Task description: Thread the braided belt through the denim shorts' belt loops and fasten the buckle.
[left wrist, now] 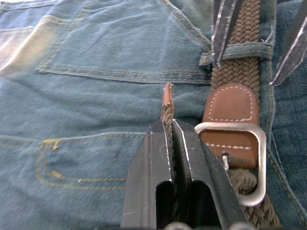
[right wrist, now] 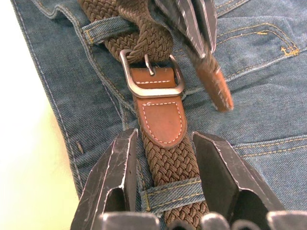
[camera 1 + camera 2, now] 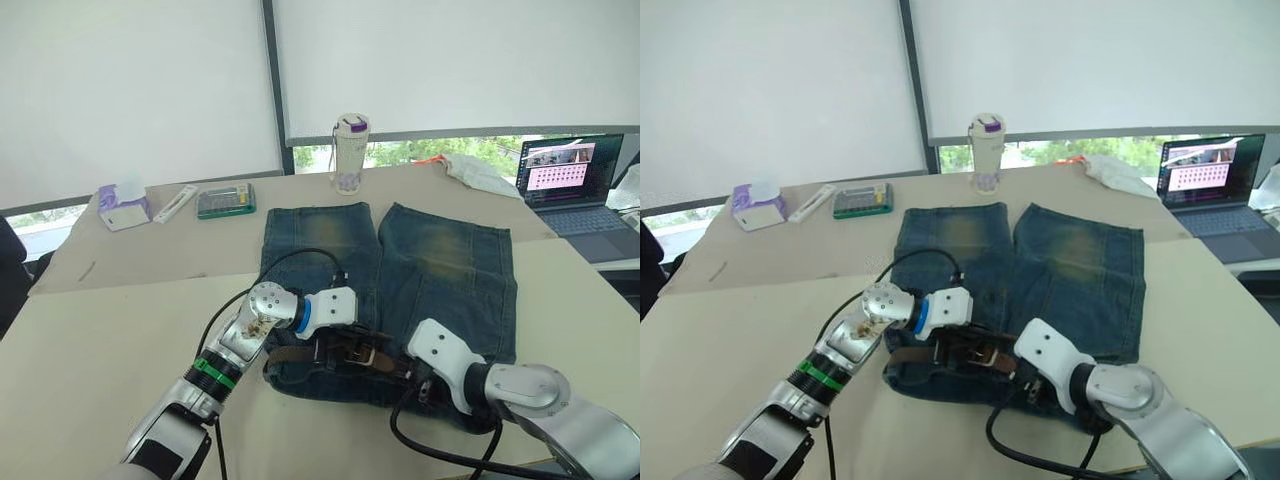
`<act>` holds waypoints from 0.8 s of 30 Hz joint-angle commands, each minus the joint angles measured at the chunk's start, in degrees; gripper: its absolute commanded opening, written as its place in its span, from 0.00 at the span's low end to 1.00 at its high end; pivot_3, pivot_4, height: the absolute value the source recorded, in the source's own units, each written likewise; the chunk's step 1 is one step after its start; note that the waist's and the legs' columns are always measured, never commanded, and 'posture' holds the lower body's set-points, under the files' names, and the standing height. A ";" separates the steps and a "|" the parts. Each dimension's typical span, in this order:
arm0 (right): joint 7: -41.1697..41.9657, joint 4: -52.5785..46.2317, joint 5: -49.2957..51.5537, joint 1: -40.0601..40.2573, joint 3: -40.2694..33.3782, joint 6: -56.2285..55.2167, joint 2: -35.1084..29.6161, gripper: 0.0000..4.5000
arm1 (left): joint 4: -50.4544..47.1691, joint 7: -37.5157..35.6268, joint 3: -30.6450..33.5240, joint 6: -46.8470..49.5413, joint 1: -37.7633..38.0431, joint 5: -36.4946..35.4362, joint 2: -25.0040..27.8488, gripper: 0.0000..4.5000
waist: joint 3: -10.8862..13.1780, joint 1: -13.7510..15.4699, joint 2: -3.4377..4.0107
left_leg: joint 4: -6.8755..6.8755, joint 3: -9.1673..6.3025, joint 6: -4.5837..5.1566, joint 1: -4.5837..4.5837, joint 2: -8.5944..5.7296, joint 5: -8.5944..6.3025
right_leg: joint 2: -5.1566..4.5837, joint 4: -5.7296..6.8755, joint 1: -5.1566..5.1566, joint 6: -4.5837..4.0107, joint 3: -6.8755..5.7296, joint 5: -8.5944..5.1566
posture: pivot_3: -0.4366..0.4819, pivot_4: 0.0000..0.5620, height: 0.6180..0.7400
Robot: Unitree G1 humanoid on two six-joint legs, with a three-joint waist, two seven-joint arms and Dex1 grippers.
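Grippers at waistband of shorts (image 3: 440, 265), spread flat on table (image 3: 130, 310). Right gripper (image 2: 165, 160) partly open astride belt (image 2: 175, 158), just short of buckle (image 2: 152, 72). Left gripper (image 1: 169, 143) clamped on belt's leather-tipped end, beside buckle. Farther: bottle (image 3: 351, 152), laptop (image 3: 575, 185).

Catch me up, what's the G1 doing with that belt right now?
It is fastening the braided belt on the denim shorts. The left gripper, jaws shut, pinches the belt's leather-tipped tail. The right gripper, jaws open, straddles the strap beside the buckle. The strap runs under belt loops and through the buckle frame.
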 commanded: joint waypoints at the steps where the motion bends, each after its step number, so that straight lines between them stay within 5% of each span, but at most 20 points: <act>1: 0.51 0.08 -1.00 -1.22 0.99 -1.56 -1.30 0.45 | -2.19 0.46 1.66 -0.05 0.97 -1.87 0.58 0.00 | -0.01 -0.14 0.02 | -0.01 0.00 0.00 0.01 0.01 0.00 | 0.02 0.00 0.00 0.00 0.00 0.00 | 0.48 0.27 1.00; 24: 1.73 3.24 -4.76 -4.11 7.14 -1.57 -3.30 0.45 | -4.35 -1.11 5.31 -0.48 0.68 -7.97 3.23 0.00 | -0.05 -0.20 0.08 | -0.02 -0.01 -0.01 0.00 0.02 0.00 | 0.01 0.00 -0.02 0.00 -0.01 0.00 | 0.48 0.27 1.00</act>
